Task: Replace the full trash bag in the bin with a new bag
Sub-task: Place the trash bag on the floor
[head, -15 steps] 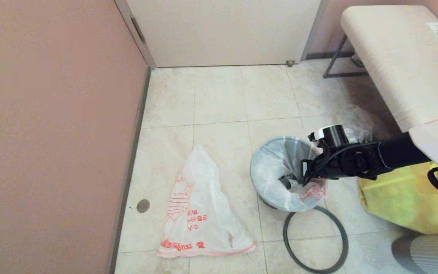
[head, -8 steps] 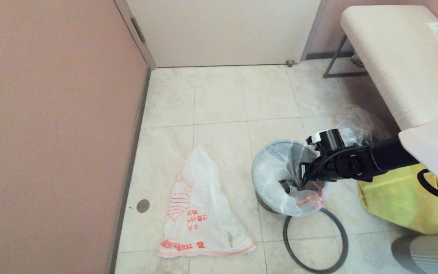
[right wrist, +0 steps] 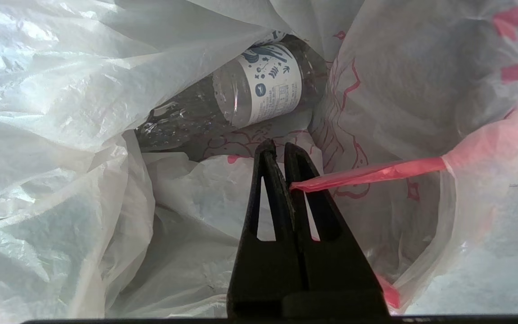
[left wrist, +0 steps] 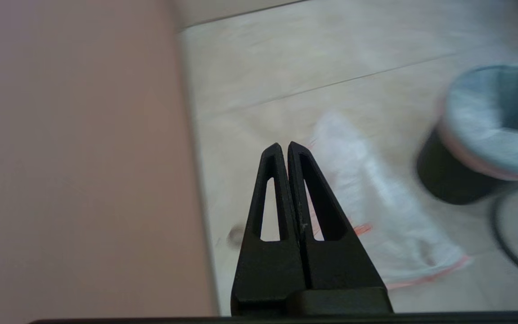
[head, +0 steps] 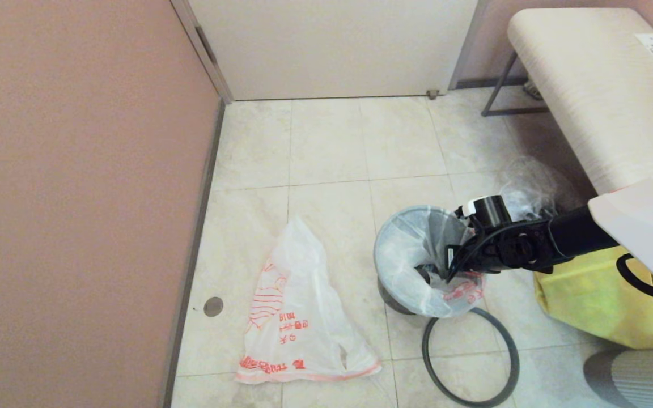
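The black bin (head: 390,294) stands on the tiled floor, lined with the full white trash bag (head: 408,252) with red print. My right gripper (right wrist: 281,150) reaches down into the bag's mouth and is shut on its red drawstring (right wrist: 376,173), which runs taut to the bag's hem. A clear plastic bottle (right wrist: 241,99) lies deep in the bag. The new bag (head: 298,317) lies flat on the floor to the bin's left. My left gripper (left wrist: 283,146) hangs shut and empty above the floor near the pink wall, with the new bag (left wrist: 376,211) and the bin (left wrist: 448,180) beyond it.
The bin's dark grey hoop (head: 468,357) lies loose on the floor just in front of the bin. A big yellow shopping bag (head: 598,294) sits to the right, a crumpled clear bag (head: 530,181) behind the bin, a bench (head: 587,85) at the far right. The pink wall (head: 77,198) bounds the left.
My right arm has sunk a little lower into the bin's mouth, and the bag's rim has shifted slightly with it. The new bag and the hoop have not moved.
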Available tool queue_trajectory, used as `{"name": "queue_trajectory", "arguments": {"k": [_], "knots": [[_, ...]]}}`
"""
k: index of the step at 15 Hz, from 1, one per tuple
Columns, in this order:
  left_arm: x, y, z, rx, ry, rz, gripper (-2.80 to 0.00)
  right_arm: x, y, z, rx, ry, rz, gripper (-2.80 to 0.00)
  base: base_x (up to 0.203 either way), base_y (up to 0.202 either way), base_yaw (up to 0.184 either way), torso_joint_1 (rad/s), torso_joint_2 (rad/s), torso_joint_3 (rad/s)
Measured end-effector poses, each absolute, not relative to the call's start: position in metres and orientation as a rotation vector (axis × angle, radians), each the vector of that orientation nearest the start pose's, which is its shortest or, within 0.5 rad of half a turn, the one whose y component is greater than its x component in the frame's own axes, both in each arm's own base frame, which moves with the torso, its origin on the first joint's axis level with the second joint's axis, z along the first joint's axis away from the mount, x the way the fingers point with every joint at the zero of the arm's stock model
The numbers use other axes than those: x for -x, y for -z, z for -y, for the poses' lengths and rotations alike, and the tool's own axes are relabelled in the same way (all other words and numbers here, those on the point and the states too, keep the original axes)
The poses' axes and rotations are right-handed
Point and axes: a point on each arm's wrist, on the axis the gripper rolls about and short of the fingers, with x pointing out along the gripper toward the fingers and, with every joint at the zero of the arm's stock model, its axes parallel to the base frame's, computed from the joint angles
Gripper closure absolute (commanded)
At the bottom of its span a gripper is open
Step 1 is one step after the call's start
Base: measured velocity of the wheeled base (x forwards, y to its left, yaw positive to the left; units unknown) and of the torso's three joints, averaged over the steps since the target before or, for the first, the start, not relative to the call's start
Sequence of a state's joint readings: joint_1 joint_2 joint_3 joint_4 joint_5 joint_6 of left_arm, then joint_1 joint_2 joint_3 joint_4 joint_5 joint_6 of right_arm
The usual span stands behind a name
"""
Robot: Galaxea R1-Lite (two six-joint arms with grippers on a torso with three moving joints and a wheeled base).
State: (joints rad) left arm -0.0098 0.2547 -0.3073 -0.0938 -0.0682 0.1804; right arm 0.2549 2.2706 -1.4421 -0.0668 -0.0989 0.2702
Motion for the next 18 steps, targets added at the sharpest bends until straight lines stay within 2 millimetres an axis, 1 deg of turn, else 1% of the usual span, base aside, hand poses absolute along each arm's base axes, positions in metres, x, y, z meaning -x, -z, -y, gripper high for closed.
{"name": "queue_trajectory", "arguments": {"k": [1,2,3,4,5,6,7,8,10,12,13,14,15,16,18], "knots": [[0.005,-0.196,0.003,-0.206,0.125,0.139,0.0,-0.427,-0.081,-0.109,-0.127,-0.044,-0.764,0.0,0.0,0.0,0.0,0.0,0.0,0.0],[-0.014,-0.212,0.004,-0.224,0.193,0.106,0.0,-0.428,-0.081,-0.11,-0.138,-0.041,-0.763,0.0,0.0,0.0,0.0,0.0,0.0,0.0],[-0.041,-0.227,0.007,-0.231,0.269,0.053,0.0,-0.428,-0.082,-0.11,-0.144,-0.041,-0.762,0.0,0.0,0.0,0.0,0.0,0.0,0.0],[-0.072,-0.236,0.013,-0.227,0.329,-0.02,0.0,-0.427,-0.082,-0.112,-0.144,-0.044,-0.762,0.0,0.0,0.0,0.0,0.0,0.0,0.0],[-0.106,-0.24,0.022,-0.22,0.377,-0.101,0.0,-0.428,-0.082,-0.112,-0.145,-0.045,-0.761,0.0,0.0,0.0,0.0,0.0,0.0,0.0],[-0.142,-0.24,0.036,-0.214,0.422,-0.18,0.0,-0.428,-0.083,-0.112,-0.146,-0.048,-0.758,0.0,0.0,0.0,0.0,0.0,0.0,0.0],[-0.183,-0.236,0.056,-0.208,0.468,-0.262,0.0,-0.428,-0.084,-0.112,-0.148,-0.05,-0.756,0.0,0.0,0.0,0.0,0.0,0.0,0.0],[-0.216,-0.23,0.074,-0.203,0.5,-0.319,0.0,-0.429,-0.084,-0.111,-0.15,-0.05,-0.754,0.0,0.0,0.0,0.0,0.0,0.0,0.0],[-0.286,-0.219,0.122,-0.183,0.554,-0.38,0.0,-0.43,-0.084,-0.11,-0.159,-0.061,-0.756,0.0,0.0,0.0,0.0,0.0,0.0,0.0],[-0.342,-0.214,0.168,-0.16,0.594,-0.383,0.0,-0.431,-0.083,-0.107,-0.169,-0.07,-0.762,0.0,0.0,0.0,0.0,0.0,0.0,0.0],[-0.365,-0.211,0.191,-0.144,0.614,-0.381,-2.8,-0.431,-0.081,-0.106,-0.17,-0.068,-0.767,0.0,0.0,0.0,0.0,0.0,0.0,0.0],[-0.383,-0.206,0.211,-0.13,0.633,-0.385,-2.8,-0.432,-0.079,-0.104,-0.172,-0.064,-0.771,0.0,0.0,0.0,0.0,0.0,0.0,0.0],[-0.399,-0.193,0.231,-0.121,0.658,-0.405,-2.8,-0.433,-0.076,-0.103,-0.172,-0.061,-0.776,0.0,0.0,0.0,0.0,0.0,0.0,0.0],[-0.409,-0.173,0.25,-0.122,0.683,-0.439,-2.8,-0.435,-0.074,-0.103,-0.172,-0.06,-0.777,0.0,0.0,0.0,0.0,0.0,0.0,0.0],[-0.42,-0.128,0.278,-0.146,0.725,-0.512,-2.8,-0.437,-0.071,-0.104,-0.172,-0.059,-0.78,0.0,0.0,0.0,0.0,0.0,0.0,0.0]]}}
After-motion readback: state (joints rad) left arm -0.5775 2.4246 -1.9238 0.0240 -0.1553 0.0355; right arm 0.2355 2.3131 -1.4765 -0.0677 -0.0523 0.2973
